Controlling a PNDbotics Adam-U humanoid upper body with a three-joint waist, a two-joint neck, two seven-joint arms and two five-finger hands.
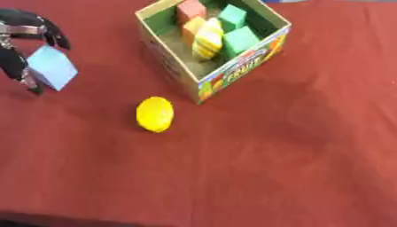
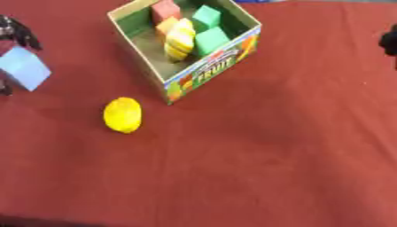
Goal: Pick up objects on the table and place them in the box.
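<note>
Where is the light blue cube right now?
The light blue cube is at the far left of the left eye view, held in the left hand, left of the box and above the yellow lemon-like object.

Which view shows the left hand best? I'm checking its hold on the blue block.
The left eye view: the left hand shows curled fingers around the light blue block. The right eye view crops the hand at its edge, leaving mostly the block.

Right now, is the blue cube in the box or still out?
Out. The blue cube is held in the left hand, left of the box.
</note>
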